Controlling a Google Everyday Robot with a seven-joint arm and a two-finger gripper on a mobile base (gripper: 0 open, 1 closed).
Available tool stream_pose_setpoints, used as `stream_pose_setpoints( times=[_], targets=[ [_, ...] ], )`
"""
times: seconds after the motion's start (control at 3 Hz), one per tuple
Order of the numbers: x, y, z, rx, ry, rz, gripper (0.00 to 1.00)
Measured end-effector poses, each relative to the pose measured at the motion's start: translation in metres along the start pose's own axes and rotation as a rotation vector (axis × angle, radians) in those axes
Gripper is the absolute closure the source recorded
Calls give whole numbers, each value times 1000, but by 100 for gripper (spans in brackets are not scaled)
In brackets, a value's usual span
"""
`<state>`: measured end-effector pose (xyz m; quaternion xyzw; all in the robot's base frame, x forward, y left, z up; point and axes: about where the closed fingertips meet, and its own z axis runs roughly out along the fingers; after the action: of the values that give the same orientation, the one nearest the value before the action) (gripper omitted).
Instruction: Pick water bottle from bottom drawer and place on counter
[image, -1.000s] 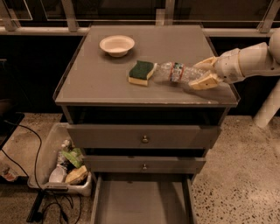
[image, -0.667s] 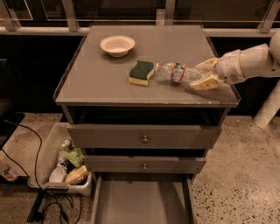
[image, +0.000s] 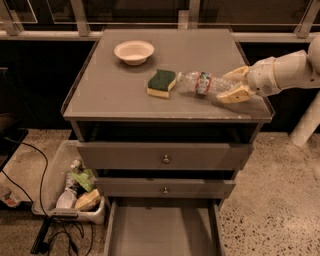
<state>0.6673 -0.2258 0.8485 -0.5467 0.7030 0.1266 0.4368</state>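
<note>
— What is seen to have changed in the camera view?
— Almost nothing. The water bottle (image: 202, 83) is found lying on its side on the counter (image: 115, 95), just right of the sponge (image: 161, 83), as it was a second ago. The gripper (image: 231, 86) is kept at the bottle's far end, further right of the sponge.
— Is the bottle gripped?
— That cannot be told.
— And the task?
— No bottle is seen in the bottom drawer (image: 162, 230), left open below the sponge. The placing is judged nearly done.
</note>
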Motion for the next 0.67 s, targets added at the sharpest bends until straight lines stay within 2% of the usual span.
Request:
stream_pose_setpoints(
  times=[0.67],
  targets=[
    [0, 0, 0, 0, 0, 0, 13]
  ],
)
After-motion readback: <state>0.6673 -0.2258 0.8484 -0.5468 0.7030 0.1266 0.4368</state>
